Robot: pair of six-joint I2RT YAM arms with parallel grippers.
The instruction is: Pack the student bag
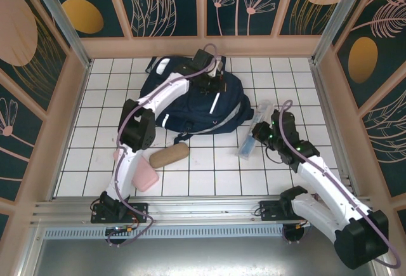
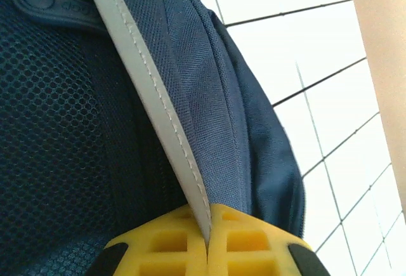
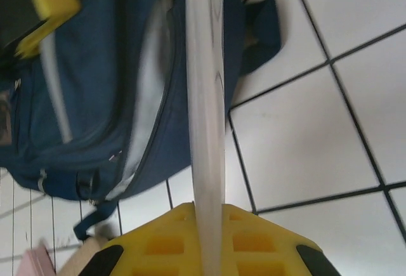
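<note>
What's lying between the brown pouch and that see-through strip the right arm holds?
Nothing: only bare white tiles separate the brown pouch from the see-through strip, as the top view shows.

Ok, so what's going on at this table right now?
Two robot arms are packing the student bag, which lies on the tiled table. The left gripper is shut on a white stitched strip of the bag. The right gripper is shut on a long clear flat item beside the bag. A brown pouch and a pink item lie outside, not yet packed.
</note>
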